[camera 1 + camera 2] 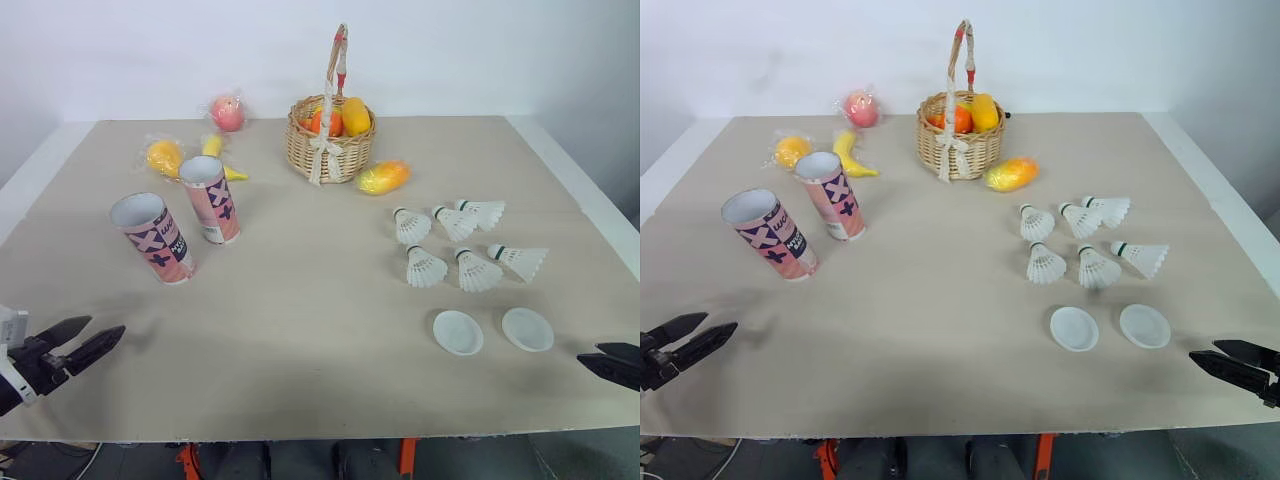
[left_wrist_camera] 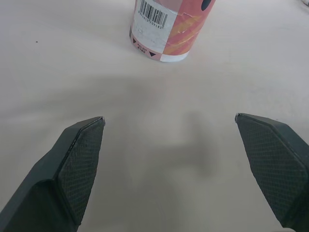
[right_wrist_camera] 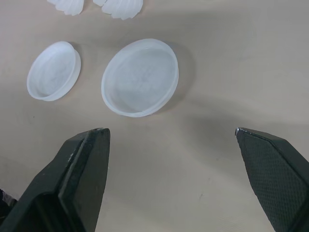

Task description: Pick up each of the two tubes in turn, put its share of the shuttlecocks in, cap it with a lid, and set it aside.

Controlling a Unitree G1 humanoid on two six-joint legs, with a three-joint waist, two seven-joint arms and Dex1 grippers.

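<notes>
Two tubes: near tube and far tube stand open-topped, just beside each other on the left of the table; neither is lifted, filled or capped.
Shuttlecocks: six lie loose in a cluster on the right, probably three for each tube.
Lids: two sit side by side between the shuttlecocks and the front edge, unused.
Progress: nothing looks done yet; both full rounds remain.
Left jaws: spread and empty, low at the front left edge, facing the near tube.
Right jaws: spread and empty, at the front right edge, just short of the lids.
Open room: the wide bare middle separates tubes from shuttlecocks.
Edges: basket and loose fruit crowd the back.
</notes>
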